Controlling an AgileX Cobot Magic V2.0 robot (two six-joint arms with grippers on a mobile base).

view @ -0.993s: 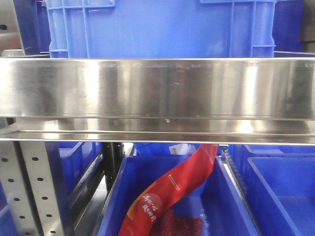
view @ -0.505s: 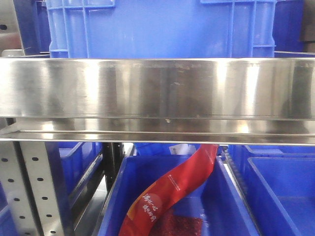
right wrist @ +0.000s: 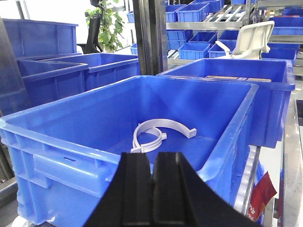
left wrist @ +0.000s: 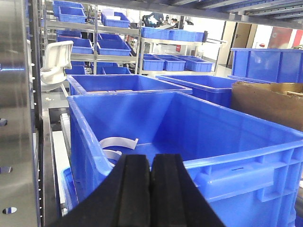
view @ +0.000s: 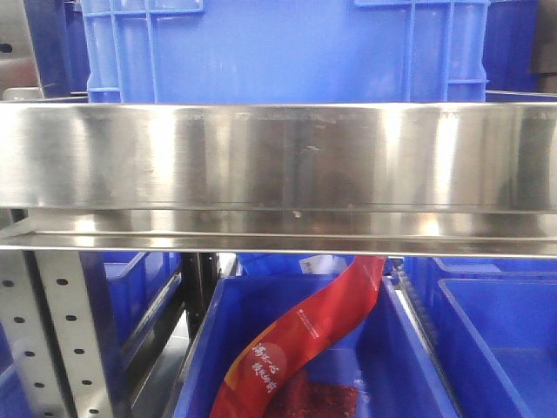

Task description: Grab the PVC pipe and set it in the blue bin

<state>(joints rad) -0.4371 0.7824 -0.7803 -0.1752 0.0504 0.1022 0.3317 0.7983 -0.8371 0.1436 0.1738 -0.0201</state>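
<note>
Tools pressed together: the left tool (left wrist: 151,189) and right tool (right wrist: 153,189) each hover with jaws closed and empty at the near rim of a blue bin (right wrist: 61,142). White curved PVC pipe pieces (right wrist: 158,132) lie on the bin floor. Below the steel shelf rail (view: 278,157), a red packet (view: 296,348) leans in a lower bin (view: 409,366).

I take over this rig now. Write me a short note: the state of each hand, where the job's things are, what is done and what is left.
Left hand: shut, holding nothing, in front of the blue bin.
Right hand: shut, also empty, at the same bin's other side.
White PVC clamp pieces lie on the bin floor; they also show in the left wrist view.
Done: those pieces are inside the bin.
Left: I cannot tell; no other PVC pipe shows in any view. The front camera sees a steel shelf edge with blue bins above and below it.
</note>
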